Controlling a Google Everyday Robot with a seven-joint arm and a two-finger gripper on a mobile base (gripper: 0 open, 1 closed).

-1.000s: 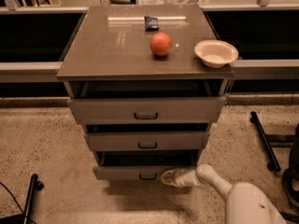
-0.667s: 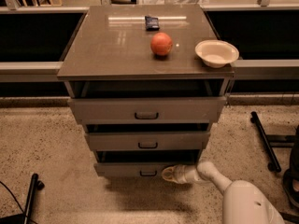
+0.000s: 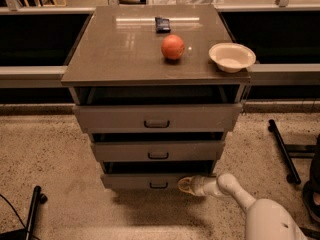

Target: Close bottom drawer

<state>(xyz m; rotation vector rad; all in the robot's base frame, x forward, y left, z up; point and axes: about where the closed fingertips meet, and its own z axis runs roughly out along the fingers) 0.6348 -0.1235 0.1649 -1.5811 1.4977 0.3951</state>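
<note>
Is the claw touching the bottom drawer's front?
Cannot tell. In the camera view the claw overlaps the front of the bottom drawer, right of its handle; depth is unclear.

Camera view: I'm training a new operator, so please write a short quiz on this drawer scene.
1. True or false: the tool rests on the cabinet top.
2. What sits right of the orange ball up there? A) white bowl B) mug C) bottle
3. How many drawers does the cabinet show?
Key: 1 false, it is low at the bottom drawer, just right of its handle; 2 A; 3 three.
</note>
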